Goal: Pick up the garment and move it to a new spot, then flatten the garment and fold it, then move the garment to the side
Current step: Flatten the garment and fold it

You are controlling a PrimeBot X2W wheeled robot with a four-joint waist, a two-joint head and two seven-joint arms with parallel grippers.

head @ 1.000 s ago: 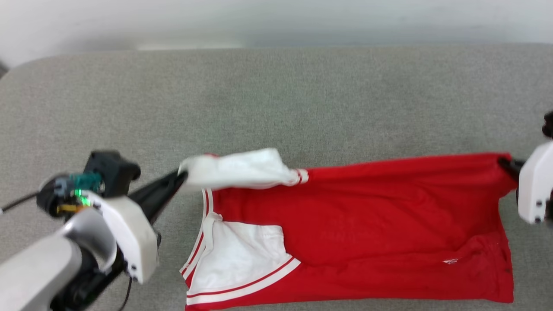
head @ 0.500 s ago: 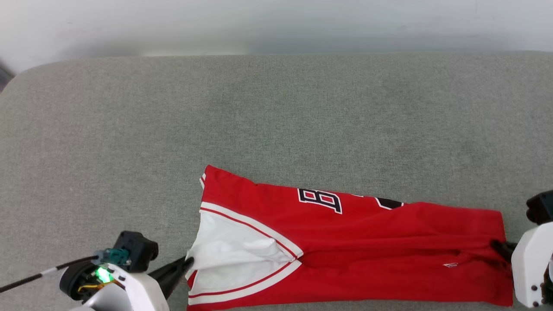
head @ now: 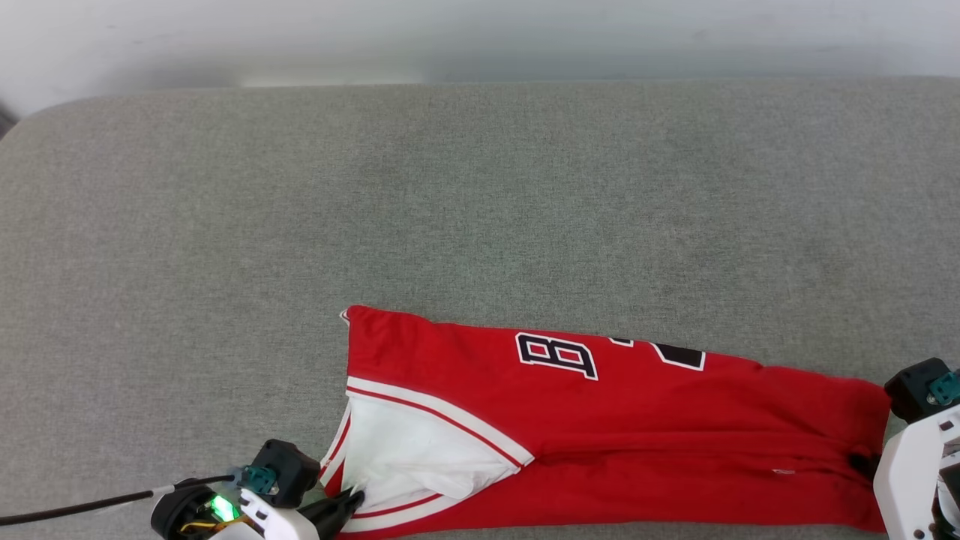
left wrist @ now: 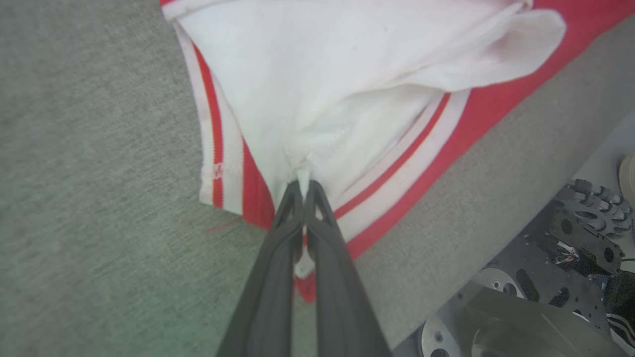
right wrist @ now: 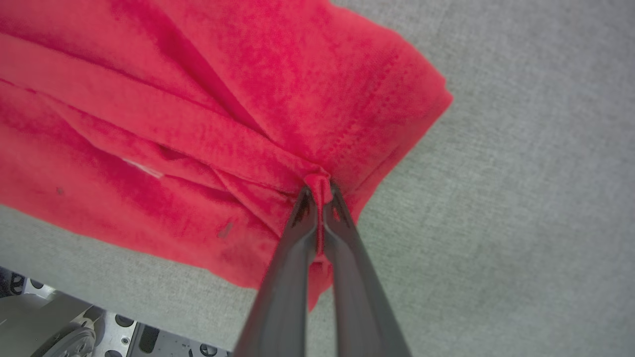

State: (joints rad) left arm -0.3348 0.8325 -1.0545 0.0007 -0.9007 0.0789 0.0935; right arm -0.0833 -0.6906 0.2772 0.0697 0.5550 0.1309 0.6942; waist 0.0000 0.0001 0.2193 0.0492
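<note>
Pulled nearer, left gripper (left wrist: pixel 302 184) and right gripper (right wrist: pixel 320 187) pinch the garment (head: pixel 637 420), apparently doubled.

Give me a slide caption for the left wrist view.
Left gripper shut on the white sleeve of a red jersey lying on grey fabric.

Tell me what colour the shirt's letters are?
Lettering on the jersey: black, outlined white; head view shows it best.

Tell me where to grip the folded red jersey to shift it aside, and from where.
Grip the garment at its short ends, white sleeve and red hem, coming low from the near edge. It lies as a long folded band, so end grips should keep it taut. The left gripper and right gripper are shut there.
</note>
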